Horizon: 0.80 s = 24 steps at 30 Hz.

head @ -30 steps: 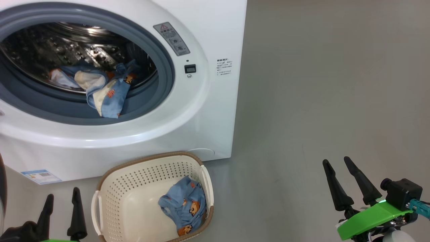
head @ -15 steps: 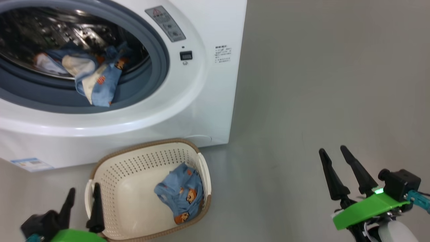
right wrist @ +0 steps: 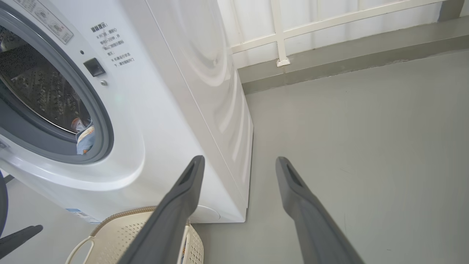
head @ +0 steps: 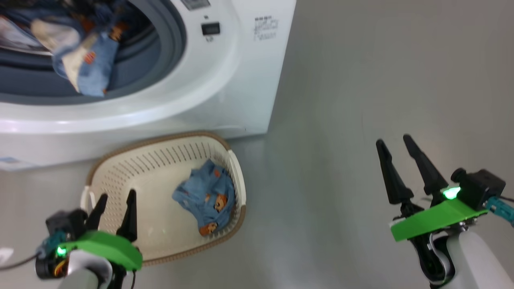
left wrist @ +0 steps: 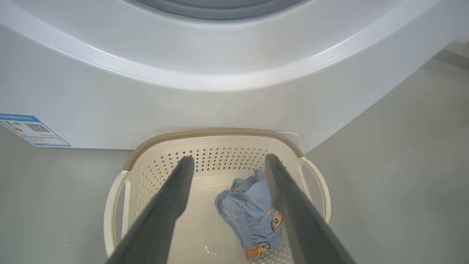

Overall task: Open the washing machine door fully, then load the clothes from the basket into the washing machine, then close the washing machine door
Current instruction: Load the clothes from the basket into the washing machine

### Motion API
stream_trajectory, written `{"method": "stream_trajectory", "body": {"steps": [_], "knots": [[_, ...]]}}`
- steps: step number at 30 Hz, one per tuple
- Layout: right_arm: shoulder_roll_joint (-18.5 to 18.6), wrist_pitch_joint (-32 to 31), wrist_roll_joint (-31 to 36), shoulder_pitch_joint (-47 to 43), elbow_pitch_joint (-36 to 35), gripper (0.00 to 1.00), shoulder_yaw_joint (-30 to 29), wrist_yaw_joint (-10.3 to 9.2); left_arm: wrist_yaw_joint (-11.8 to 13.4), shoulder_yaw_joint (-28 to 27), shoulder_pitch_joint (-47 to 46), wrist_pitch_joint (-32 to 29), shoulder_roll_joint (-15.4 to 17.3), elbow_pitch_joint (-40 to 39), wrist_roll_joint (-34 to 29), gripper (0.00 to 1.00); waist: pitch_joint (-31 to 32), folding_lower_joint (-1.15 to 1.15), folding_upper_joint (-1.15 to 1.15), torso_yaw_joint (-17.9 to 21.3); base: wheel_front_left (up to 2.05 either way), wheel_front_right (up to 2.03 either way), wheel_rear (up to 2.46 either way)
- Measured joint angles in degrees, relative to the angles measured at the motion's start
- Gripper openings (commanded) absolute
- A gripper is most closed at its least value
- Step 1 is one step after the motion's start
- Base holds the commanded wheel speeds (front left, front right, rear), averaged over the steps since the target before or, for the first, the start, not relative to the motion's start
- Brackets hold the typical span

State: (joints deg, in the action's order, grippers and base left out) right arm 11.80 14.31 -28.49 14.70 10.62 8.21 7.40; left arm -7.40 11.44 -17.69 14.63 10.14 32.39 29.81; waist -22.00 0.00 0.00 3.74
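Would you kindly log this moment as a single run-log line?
phase: loading | left gripper: open, aimed at basket | right gripper: open, over floor | blue garment: one in basket | washing machine: clothes at drum mouth

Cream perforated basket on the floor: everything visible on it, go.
Rounded-rectangular cream-white plastic basket, walls perforated, brown woven-look rim, a white loop handle on each of two opposite sides. Upright on the grey floor, far rim close to the white washing machine; contact there unclear. One crumpled light blue garment with orange-brown figures lies by its right wall. The open left gripper hangs over its near-left part.
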Motion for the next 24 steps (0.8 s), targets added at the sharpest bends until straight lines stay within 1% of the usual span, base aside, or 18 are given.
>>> {"method": "stream_trajectory", "body": {"steps": [9,14,17,24], "knots": [[-1.22,0.0,1.27,4.37,-0.56,1.0,0.29,0.0,0.0,7.69,-9.75,0.0,2.13,7.28,3.76,1.0,-7.07,0.0,0.0,0.88,0.0,0.0,0.0],[-1.82,0.0,1.58,5.31,-0.69,1.0,0.55,0.0,0.0,9.5,-12.88,0.0,3.0,9.34,4.91,1.0,-9.76,0.0,0.0,1.78,0.0,0.0,0.0],[-2.27,0.0,1.69,5.3,-0.35,1.0,0.82,0.0,0.0,11.17,-13.38,0.0,3.38,10.22,6.19,1.0,-9.97,0.0,0.0,2.76,0.0,0.0,0.0],[-2.2,0.0,1.69,5.3,-0.31,1.0,1.18,0.0,0.0,12.2,-13.61,0.0,3.5,10.48,6.94,1.0,-8.7,0.0,0.0,3.14,0.0,0.0,0.0]]}}
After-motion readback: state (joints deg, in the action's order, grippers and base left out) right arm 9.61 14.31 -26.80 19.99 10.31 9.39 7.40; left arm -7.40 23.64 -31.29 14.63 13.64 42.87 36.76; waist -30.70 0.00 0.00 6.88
